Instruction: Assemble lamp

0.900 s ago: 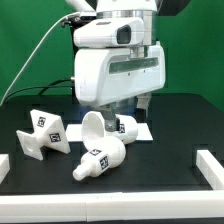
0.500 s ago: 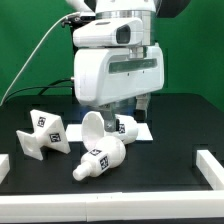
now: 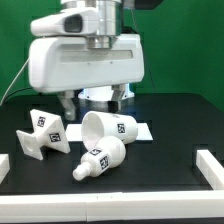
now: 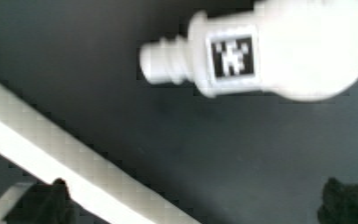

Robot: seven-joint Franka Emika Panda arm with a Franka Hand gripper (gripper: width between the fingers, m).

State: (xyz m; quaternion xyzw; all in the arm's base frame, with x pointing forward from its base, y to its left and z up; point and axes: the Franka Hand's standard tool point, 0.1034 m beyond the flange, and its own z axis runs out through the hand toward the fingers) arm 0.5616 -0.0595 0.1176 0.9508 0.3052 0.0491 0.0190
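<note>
In the exterior view the blocky lamp base lies at the left. The tapered shade lies on its side on the marker board. The ball bulb lies in front of the shade, neck toward the front left. My gripper hangs above and behind these parts, open and empty. In the wrist view the bulb shows with its tag and neck. My gripper has its dark fingertips wide apart, with nothing between them.
White rails stand at the front left and the right of the black table. A white strip crosses the wrist view diagonally. A green wall is behind, and a cable runs down at the back left.
The arm has swung toward the exterior view's left and risen a little. The shade, half hidden behind the gripper before, now shows whole. The parts have not moved.
</note>
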